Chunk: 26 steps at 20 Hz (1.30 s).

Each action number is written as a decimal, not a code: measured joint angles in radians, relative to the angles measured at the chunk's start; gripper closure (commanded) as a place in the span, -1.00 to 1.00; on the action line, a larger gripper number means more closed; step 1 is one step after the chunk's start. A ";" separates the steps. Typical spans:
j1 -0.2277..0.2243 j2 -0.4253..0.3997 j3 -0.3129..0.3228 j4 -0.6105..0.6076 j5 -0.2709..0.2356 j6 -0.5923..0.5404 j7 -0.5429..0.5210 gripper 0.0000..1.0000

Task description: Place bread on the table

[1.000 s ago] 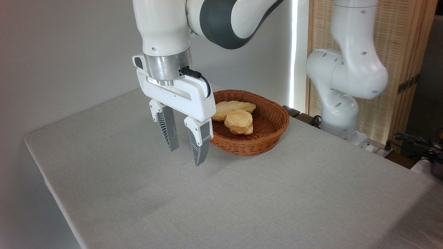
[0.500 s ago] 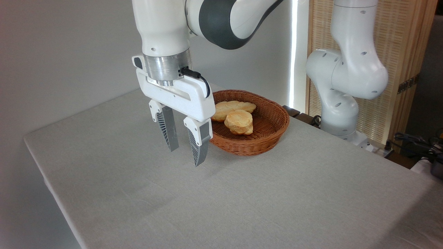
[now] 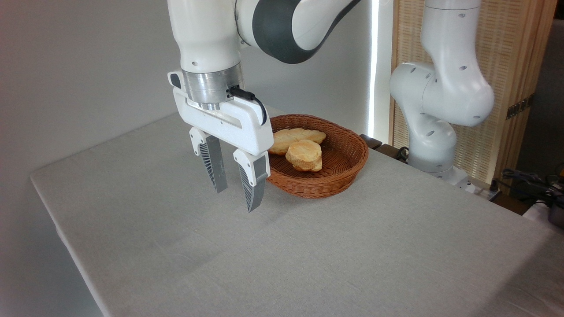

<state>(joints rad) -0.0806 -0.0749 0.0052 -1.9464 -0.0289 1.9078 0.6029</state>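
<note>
The bread (image 3: 304,154), a small round golden-brown bun, lies inside a brown wicker basket (image 3: 341,174) at the back of the light grey table (image 3: 308,255). My gripper (image 3: 235,198) hangs above the table just left of the basket, pointing down, open and empty. Its fingers (image 3: 213,165) are a short way above the cloth. The gripper body hides the basket's left rim.
A longer braided loaf (image 3: 293,137) rests in the basket behind the bun. The arm's white base (image 3: 434,132) stands off the table's far right edge, with cables and a wooden screen behind. The table's left edge drops off near the wall.
The gripper has stayed where it was. Nothing else has moved either.
</note>
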 measured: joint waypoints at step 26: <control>-0.292 -0.260 -0.012 -0.203 0.000 -0.180 0.001 -1.00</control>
<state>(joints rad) -0.3726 -0.3348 -0.0068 -2.1492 -0.0289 1.7281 0.6040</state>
